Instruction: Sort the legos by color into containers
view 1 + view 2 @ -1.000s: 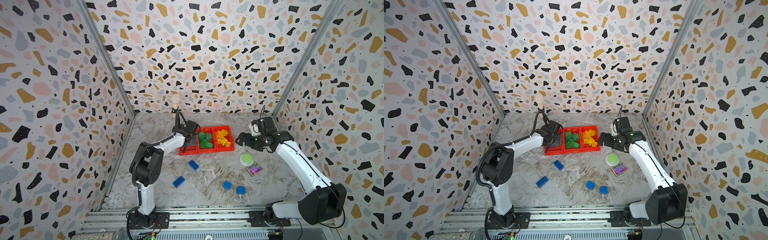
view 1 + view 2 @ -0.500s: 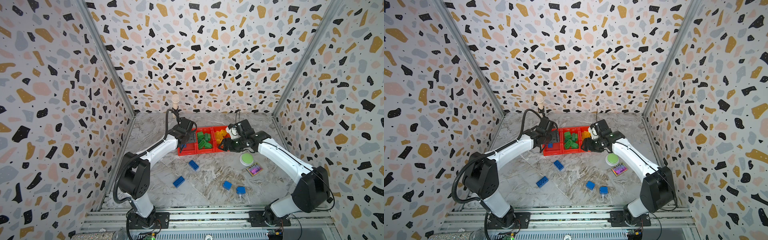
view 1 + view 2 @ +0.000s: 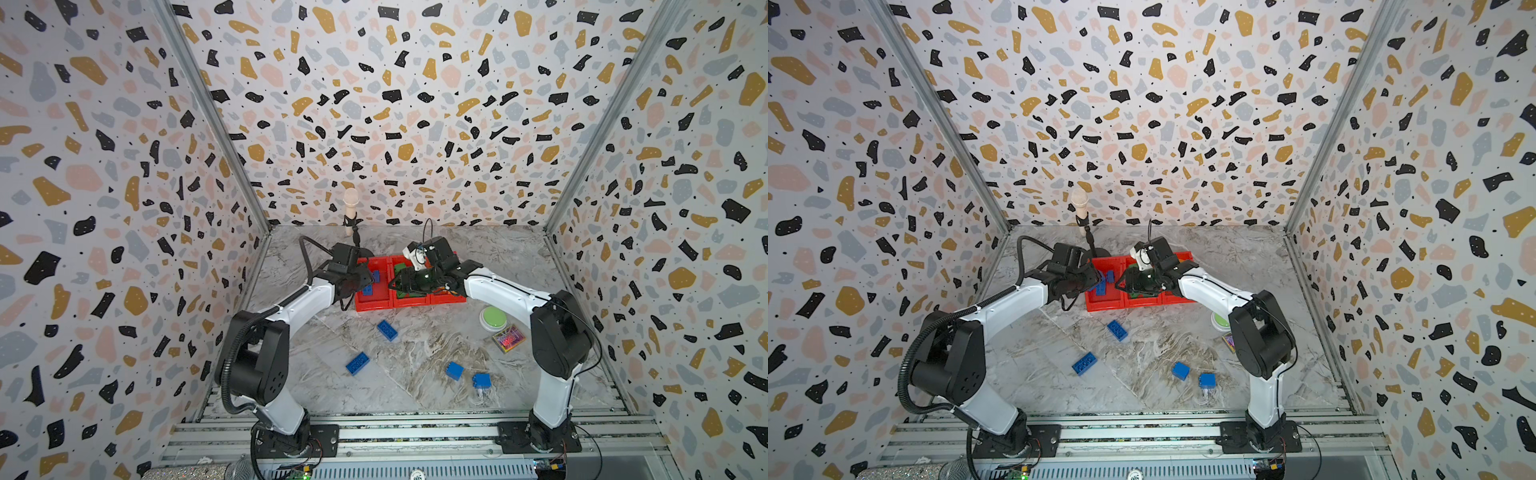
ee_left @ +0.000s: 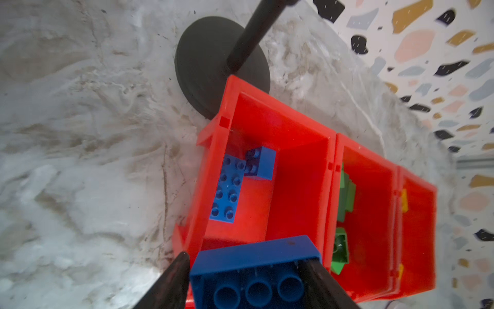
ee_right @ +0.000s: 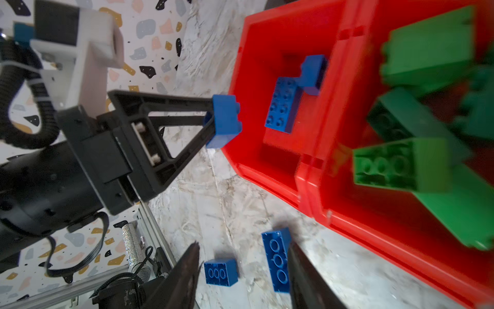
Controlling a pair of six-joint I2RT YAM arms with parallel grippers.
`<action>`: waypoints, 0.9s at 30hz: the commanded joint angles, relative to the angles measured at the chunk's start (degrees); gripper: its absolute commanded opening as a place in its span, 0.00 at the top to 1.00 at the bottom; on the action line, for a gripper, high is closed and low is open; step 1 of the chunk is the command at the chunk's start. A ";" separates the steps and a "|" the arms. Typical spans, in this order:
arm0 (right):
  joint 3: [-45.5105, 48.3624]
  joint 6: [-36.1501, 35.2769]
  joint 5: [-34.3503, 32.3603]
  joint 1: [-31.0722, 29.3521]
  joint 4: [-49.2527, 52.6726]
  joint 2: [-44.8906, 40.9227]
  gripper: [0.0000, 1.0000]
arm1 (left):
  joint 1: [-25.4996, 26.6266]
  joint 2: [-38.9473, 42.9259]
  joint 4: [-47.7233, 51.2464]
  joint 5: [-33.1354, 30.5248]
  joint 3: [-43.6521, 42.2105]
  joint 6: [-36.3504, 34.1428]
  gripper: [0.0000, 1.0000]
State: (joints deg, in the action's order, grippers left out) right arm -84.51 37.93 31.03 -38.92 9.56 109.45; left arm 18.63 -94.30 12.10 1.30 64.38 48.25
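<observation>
1. The left gripper (image 4: 248,270) has its jaws clamped on a long blue brick (image 4: 256,256), hollow tubed underside to the wrist camera; the right wrist view alone shows it side-on, poised at the outer rim of the end container (image 5: 267,40)
2. The right gripper (image 5: 244,244) hangs with jaws parted and nothing between them; both top views put it over the row of red containers (image 3: 374,305), by the middle one
3. Wrist views look inside where arms block the top views: two blue bricks (image 4: 227,190) in the end container, a heap of green bricks (image 5: 406,163) in the middle, slivers of yellow bricks (image 4: 404,200) in the third
4. Marbled grey surface (image 3: 415,349): containers at 12 o'clock, four loose blue bricks (image 3: 386,330) scattered from centre toward 6 o'clock, a green-topped button (image 3: 493,318) and iridescent card (image 3: 508,338) at 3 o'clock, a black round-based stand (image 4: 203,67) just behind the end container, at 11 o'clock
5. Terrazzo-patterned walls (image 3: 395,104) close three sides; a ribbed metal rail (image 3: 415,432) carrying both arm bases runs along 6 o'clock
6. Bricks and containers are glossy hard plastic, the bricks studded on top, the containers square-walled and joined side by side
</observation>
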 commanded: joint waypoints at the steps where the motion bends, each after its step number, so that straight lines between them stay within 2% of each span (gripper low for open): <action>1: -3.28 2.28 1.60 -1.81 -6.47 1.34 0.46 | 0.00 0.13 -6.48 3.43 1.38 6.63 0.34; 5: -3.68 5.71 2.37 -2.35 -13.29 4.58 0.45 | -0.34 -0.36 -8.89 4.47 1.14 10.05 0.35; 9: -3.78 7.76 0.23 -3.04 -18.84 6.70 0.45 | -0.58 -0.36 -11.55 6.12 -0.40 13.76 0.35; 13: -4.45 7.53 -4.76 -3.97 -19.85 7.51 0.45 | -0.67 0.77 -11.86 6.59 -1.74 15.25 0.35; 21: -6.88 4.57 -10.32 -4.94 -20.05 9.38 0.46 | -0.79 2.45 -12.84 9.00 -5.37 17.82 0.35; 27: -6.34 5.57 -11.25 -5.19 -22.65 10.76 0.53 | -1.01 3.40 -13.21 10.46 -6.40 19.24 0.35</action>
State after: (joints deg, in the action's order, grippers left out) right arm -89.43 43.46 21.98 -44.16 -8.91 121.21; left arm 16.95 -92.42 -0.93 8.60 58.85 66.94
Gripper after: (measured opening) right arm 0.474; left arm 0.649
